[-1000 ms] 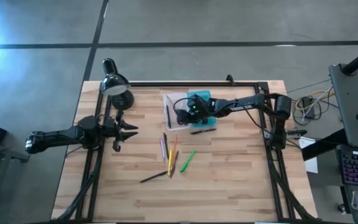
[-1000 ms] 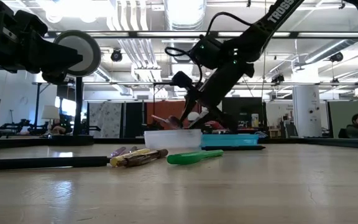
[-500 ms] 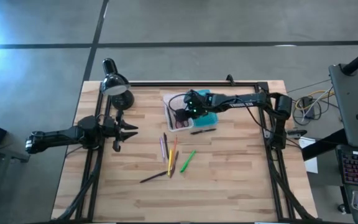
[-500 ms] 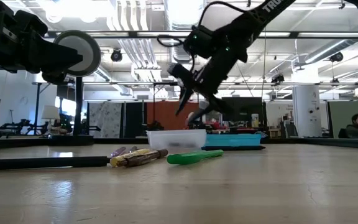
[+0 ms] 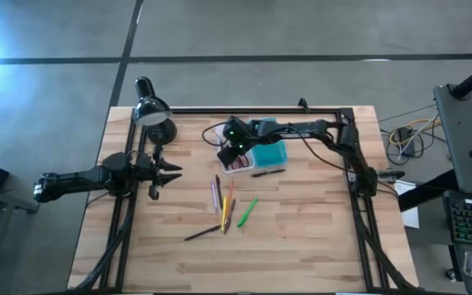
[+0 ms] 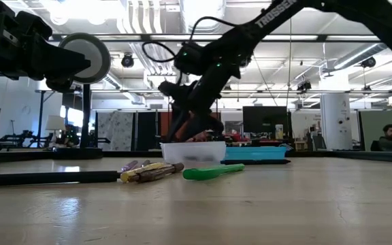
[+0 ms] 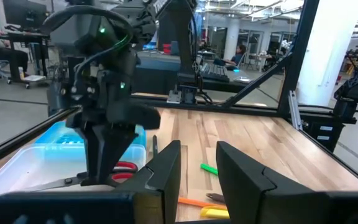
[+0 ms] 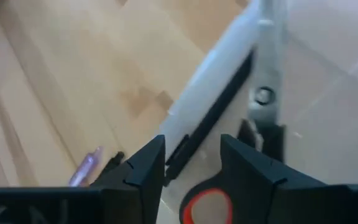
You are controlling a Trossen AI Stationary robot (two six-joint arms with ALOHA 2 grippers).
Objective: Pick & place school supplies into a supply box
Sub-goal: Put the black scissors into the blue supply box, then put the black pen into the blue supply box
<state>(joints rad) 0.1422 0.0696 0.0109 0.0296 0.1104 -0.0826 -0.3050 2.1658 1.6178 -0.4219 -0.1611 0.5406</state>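
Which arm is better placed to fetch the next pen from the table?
Right. Its end effector hangs empty over the box, beside the pens. The left end effector waits at the table's left edge.

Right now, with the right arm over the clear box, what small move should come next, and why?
Probably lift the right gripper clear of the supply box and swing toward the pens on the table. Its fingers look open and empty, the scissors already lie in the box, and several pens remain outside.

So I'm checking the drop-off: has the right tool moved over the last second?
Yes. In the high view the right tool has shifted left, from over the teal lid toward the clear box's left end.
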